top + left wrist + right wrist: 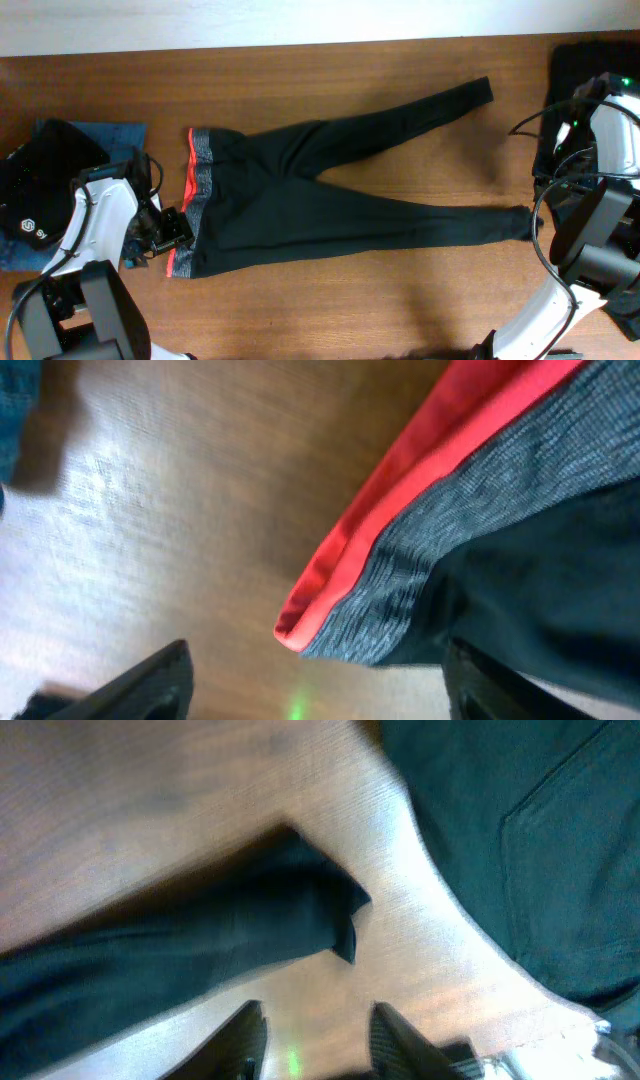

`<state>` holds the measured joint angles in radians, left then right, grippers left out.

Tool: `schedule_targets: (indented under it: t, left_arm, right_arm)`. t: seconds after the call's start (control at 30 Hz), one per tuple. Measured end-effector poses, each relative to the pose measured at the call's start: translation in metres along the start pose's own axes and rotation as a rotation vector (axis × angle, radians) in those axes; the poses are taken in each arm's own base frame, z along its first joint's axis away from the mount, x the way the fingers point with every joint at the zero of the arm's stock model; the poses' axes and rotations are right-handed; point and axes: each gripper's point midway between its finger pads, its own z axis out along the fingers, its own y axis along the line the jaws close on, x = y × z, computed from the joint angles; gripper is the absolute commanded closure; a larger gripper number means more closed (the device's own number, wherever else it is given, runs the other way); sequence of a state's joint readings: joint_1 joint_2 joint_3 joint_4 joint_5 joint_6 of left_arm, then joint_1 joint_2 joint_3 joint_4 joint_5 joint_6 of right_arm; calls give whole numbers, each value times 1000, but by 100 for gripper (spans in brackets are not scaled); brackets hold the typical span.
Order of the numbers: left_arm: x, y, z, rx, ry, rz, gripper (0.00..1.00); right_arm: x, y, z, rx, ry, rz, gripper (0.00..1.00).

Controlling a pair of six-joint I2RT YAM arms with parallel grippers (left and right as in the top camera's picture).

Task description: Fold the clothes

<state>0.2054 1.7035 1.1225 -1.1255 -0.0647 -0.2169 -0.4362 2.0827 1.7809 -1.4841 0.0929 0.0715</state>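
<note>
The clothes here are long black trousers [330, 200] lying flat on the wooden table, with the red-orange and grey waistband [200, 185] at the left and both legs running right. My left gripper [172, 232] is at the waistband's lower corner. In the left wrist view, that corner [305, 630] lies just ahead of the left gripper [315, 695], which is open wide with only bare table between its fingers. In the right wrist view, the right gripper [315, 1045] is open just short of the lower leg's cuff [320, 920] and holds nothing.
A black garment with a white logo [40, 190] lies on blue denim [105, 135] at the far left. Another dark garment [590, 65] lies at the right edge, also seen in the right wrist view [520, 840]. The right arm [615, 140] stands over it.
</note>
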Motion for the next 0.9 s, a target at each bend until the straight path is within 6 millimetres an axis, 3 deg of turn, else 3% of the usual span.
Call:
schedule_targets:
  t: [0.2,0.37,0.6,0.73,0.9]
  left_arm:
    - [-22,-6,-2,27,-87,-7,15]
    - [-68,-29,-19,146,-267,-9,19]
    - [-132,-77,-63,353,-569,55,20]
    - [-148,-106,-87,417,-690,120,20]
    - [-151,-135,-79,449,-698,179,21]
  right_arm:
    - [-31,3,-2,-17,-126,15,51]
    - [-49,19,-6,-101,-202,-13,50]
    - [-92,74,-29,-286,-416,-195,17]
    - [-116,106,-49,-322,-563,-288,12]
    - [-143,138,-77,-353,-738,-357,10]
